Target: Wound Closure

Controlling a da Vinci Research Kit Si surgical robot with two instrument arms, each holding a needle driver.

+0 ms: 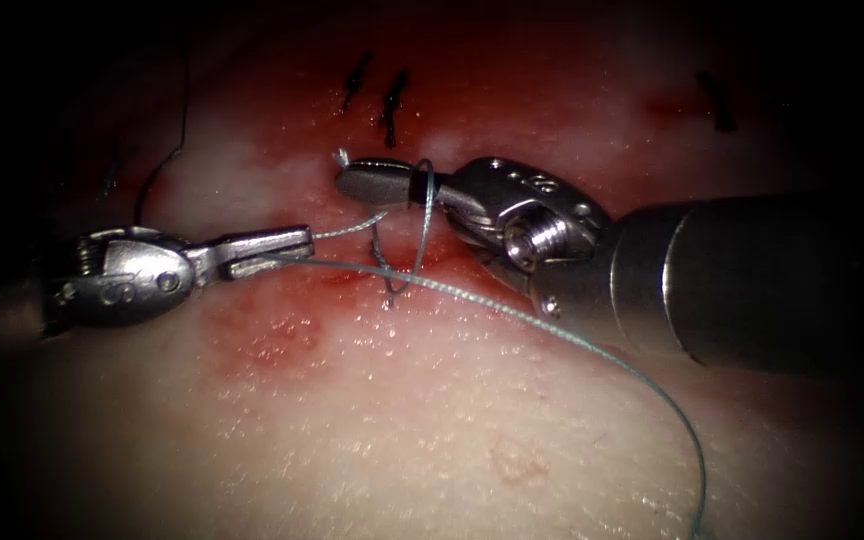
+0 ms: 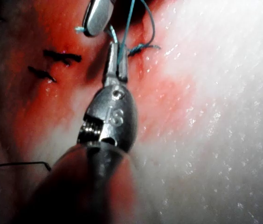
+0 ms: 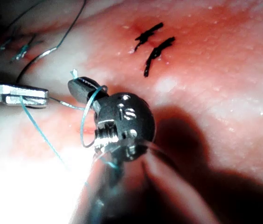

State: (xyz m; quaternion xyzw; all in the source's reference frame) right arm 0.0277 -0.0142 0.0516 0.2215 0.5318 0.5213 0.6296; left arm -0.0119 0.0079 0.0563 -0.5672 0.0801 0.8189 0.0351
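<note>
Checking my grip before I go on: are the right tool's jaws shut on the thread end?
Shut. The right tool has its jaws closed, with the short thread end poking out at their tip and a thread loop around them.

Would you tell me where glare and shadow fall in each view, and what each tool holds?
Endoscope view: light pools on the pale pork tissue, the edges dark. Left wrist view: glare whitens the tissue beside the left arm's silver needle driver, shut on teal thread. Right wrist view: the right arm's silver needle driver, shut on the thread's end, casts a shadow on the tissue.
</note>
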